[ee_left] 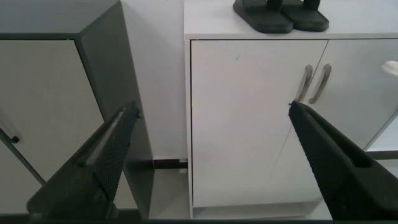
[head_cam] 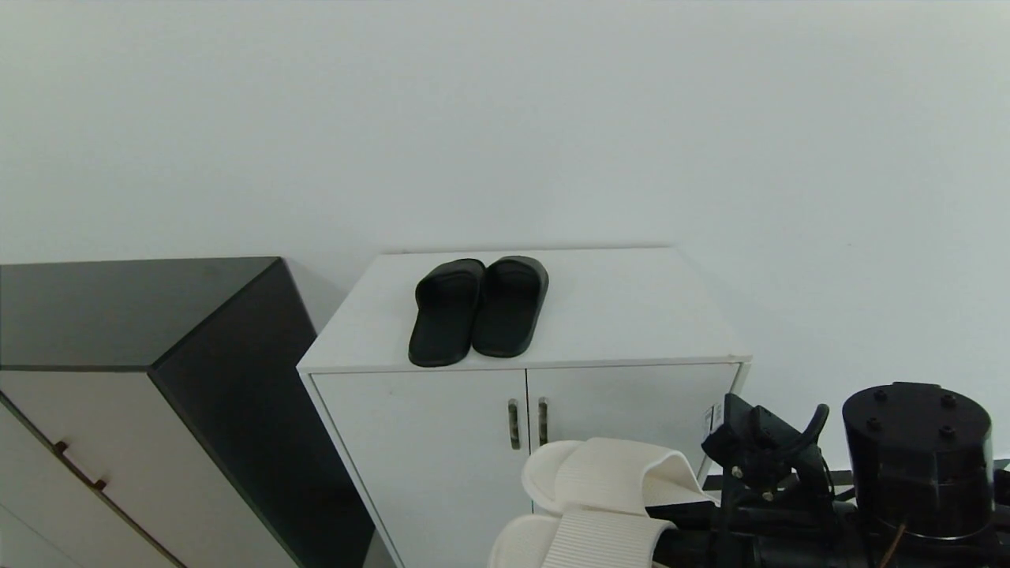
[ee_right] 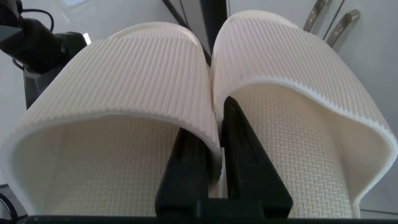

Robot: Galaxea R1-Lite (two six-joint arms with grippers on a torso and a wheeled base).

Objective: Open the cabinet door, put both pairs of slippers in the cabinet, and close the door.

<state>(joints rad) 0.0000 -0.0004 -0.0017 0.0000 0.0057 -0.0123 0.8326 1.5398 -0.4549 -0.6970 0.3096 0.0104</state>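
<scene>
Atop cabinet (head_cam: 631, 308), two black slippers (head_cam: 477, 315); gripped, white pair (head_cam: 611, 477).

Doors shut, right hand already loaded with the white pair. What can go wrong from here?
1. The white slippers hang before the right door, near the handles; a door swung open may hit them.
2. The right hand pinches only their inner edges, so one may slip out.
3. The black slippers sit at the front edge of the cabinet top; a jolt could tip them off.
</scene>
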